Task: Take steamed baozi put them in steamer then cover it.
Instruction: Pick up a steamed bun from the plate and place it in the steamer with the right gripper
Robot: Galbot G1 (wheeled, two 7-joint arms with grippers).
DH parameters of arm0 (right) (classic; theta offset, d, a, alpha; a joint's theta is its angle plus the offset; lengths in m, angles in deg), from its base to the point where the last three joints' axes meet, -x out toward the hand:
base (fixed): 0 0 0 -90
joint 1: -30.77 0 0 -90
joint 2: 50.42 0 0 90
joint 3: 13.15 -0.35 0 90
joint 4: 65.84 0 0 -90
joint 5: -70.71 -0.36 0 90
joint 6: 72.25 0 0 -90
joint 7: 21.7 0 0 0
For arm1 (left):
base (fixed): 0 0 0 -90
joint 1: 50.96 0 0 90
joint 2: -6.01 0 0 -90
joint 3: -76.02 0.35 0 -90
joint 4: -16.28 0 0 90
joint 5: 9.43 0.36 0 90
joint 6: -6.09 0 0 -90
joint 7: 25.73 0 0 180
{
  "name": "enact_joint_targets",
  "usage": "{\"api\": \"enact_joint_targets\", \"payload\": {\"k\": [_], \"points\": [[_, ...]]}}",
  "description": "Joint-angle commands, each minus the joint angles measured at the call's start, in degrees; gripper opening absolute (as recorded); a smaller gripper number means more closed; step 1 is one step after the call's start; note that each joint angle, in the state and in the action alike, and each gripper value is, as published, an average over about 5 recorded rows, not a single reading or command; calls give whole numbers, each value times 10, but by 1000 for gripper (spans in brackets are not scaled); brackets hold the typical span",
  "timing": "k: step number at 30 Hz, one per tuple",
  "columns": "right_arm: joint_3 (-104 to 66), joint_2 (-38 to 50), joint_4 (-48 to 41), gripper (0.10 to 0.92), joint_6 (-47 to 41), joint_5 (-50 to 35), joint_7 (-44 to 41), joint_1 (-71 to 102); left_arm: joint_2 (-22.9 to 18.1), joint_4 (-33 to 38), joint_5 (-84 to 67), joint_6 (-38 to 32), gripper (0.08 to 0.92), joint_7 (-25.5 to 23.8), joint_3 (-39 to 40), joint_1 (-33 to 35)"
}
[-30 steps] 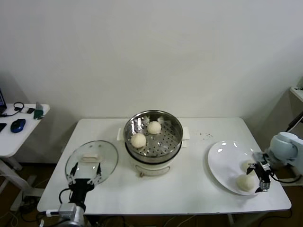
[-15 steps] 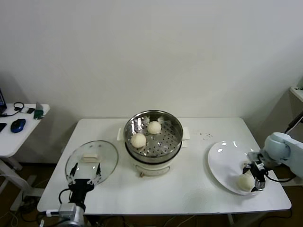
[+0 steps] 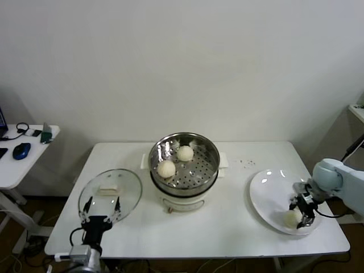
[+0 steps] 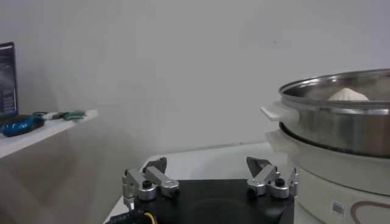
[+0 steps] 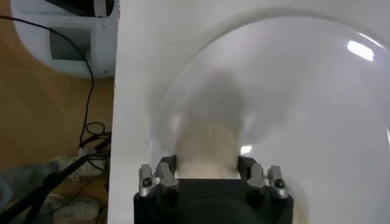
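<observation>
Two baozi (image 3: 166, 169) (image 3: 185, 153) lie in the steel steamer (image 3: 196, 181) at the table's middle; one shows over the steamer's rim in the left wrist view (image 4: 347, 94). My right gripper (image 3: 301, 209) is low over the white plate (image 3: 267, 196) at the right, open, with its fingers on either side of a third baozi (image 3: 292, 218) (image 5: 206, 149). The bun rests on the plate (image 5: 304, 109) and fills the gap between the fingers. A fourth baozi is hidden behind the gripper. My left gripper (image 3: 101, 209) (image 4: 207, 170) is open and empty over the glass lid (image 3: 111, 190).
The glass lid lies flat at the table's front left, with a small cream block (image 3: 108, 188) showing through it. A side table (image 3: 17, 165) with a blue mouse (image 3: 21, 151) stands at the far left. The plate sits near the table's right front edge.
My right gripper has moved left and down across the plate, from beside the front baozi to straddling it. The left arm and the steamer have not moved.
</observation>
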Motion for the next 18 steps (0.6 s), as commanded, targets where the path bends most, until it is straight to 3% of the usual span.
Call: {"api": "enact_joint_targets", "payload": {"k": [1,10,18], "points": [[50,-4,4,649,33,-14,-4,-79,1,2,-1,1,823,0,1,1],[252,-74,38,653,200,-34,-37,-396,2,5,0,0,823,-1,2,2],[268,-202,62,653,293,-52,-61,-496,8,11,0,3,823,-1,10,6]]}}
